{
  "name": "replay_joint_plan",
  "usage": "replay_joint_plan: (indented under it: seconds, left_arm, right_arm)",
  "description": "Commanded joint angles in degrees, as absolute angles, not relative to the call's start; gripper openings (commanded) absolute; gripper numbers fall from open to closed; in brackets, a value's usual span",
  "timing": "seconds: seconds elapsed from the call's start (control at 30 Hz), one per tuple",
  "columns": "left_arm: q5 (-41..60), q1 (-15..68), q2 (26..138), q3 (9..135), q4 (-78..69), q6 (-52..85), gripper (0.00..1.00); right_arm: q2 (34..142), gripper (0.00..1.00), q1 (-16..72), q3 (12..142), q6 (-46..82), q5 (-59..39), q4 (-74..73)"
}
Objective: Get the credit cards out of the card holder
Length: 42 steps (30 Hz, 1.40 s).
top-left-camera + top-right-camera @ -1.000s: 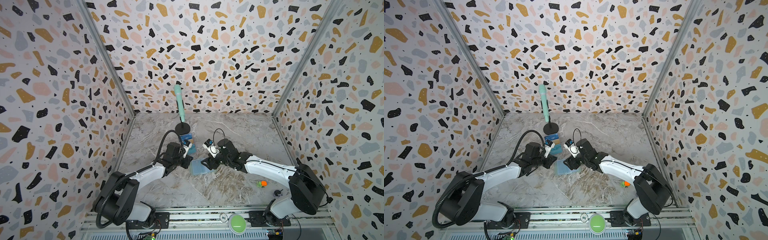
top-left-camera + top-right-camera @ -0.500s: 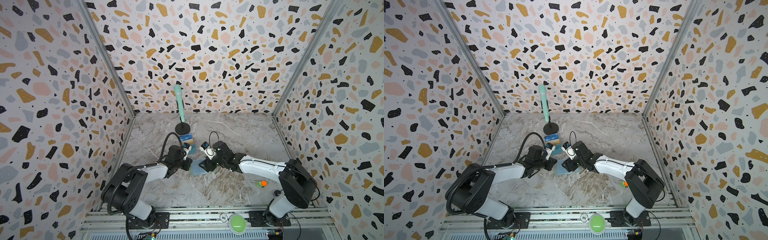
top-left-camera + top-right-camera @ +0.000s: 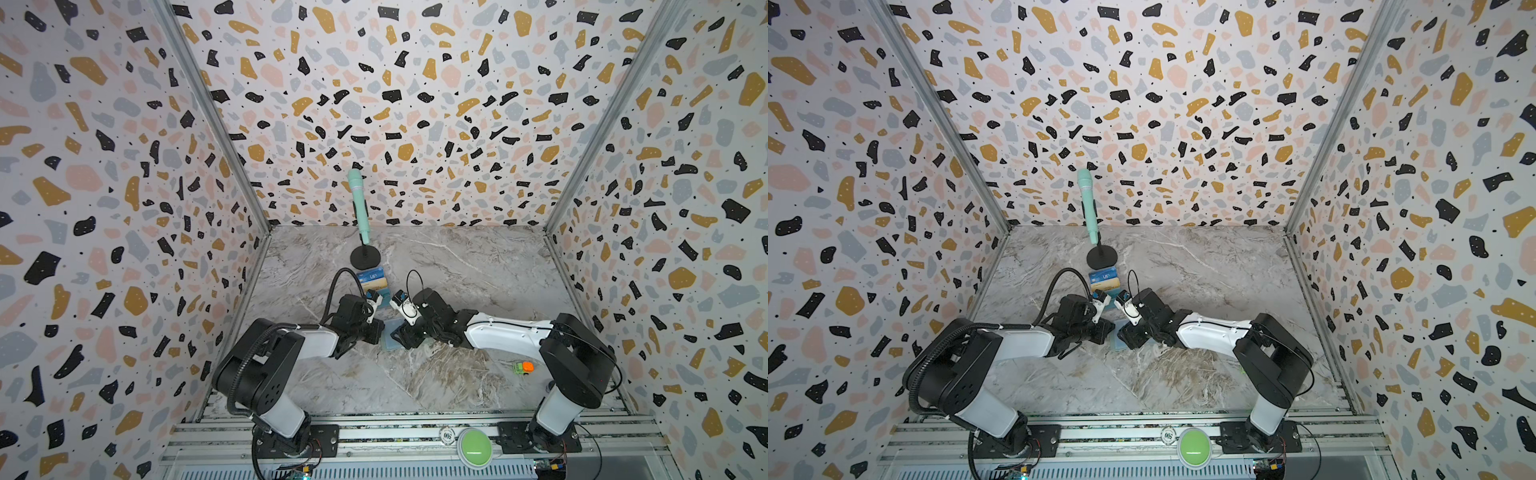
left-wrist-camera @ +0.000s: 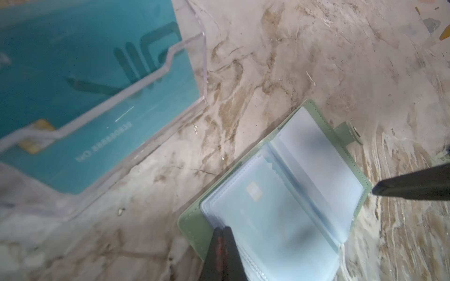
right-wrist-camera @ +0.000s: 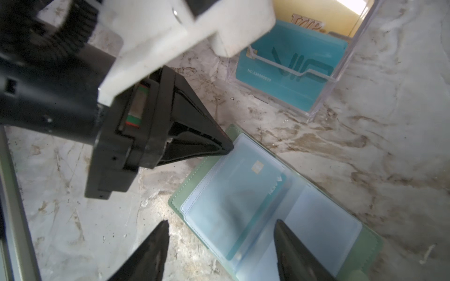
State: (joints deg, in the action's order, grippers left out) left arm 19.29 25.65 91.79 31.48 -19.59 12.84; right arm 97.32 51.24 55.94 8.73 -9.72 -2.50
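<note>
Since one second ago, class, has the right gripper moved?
Yes: the right gripper has shifted leftward in a top view, away from the orange toy.

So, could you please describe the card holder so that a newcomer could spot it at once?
Start at the mint microphone standing at the back of the marble table; just in front of it is a clear tiered stand. Nearer the arms, the card holder lies open flat: unlike the upright stand, it is a mint-green booklet with pale blue see-through sleeve pages.
</note>
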Motion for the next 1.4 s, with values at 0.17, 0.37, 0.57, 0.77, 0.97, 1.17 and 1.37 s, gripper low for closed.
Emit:
replay_joint_plan:
  seconds: [0.17, 0.37, 0.57, 0.77, 0.97, 1.17, 1.37]
  left_arm:
    - [19.2, 25.9, 91.8, 29.3, -21.8, 14.0, 0.00]
    - [18.6, 25.8, 89.9, 27.3, -21.6, 14.2, 0.00]
    - [18.5, 25.9, 89.2, 26.0, -21.7, 14.2, 0.00]
    - [18.5, 25.9, 88.8, 25.6, -22.0, 14.2, 0.00]
    - [18.4, 26.0, 88.8, 25.1, -22.1, 13.9, 0.00]
    - [18.5, 26.0, 88.8, 25.1, -22.1, 13.8, 0.00]
    - [18.5, 25.9, 89.0, 25.3, -21.9, 13.6, 0.00]
  right_arm:
    - [101.2, 0.67, 53.1, 59.6, 9.5, -5.7, -3.3]
    - [103.6, 0.62, 54.2, 60.6, 9.5, -4.1, -2.7]
    - [105.0, 0.64, 55.1, 61.3, 9.5, -2.4, -1.9]
    - [106.7, 0.66, 56.2, 62.7, 9.6, 0.1, -0.5]
    - [109.1, 0.66, 57.0, 64.4, 10.3, 4.3, 1.8]
    - [110.0, 0.64, 57.1, 64.4, 11.3, 5.8, 2.4]
    - [110.0, 0.59, 57.1, 63.6, 11.7, 5.9, 2.1]
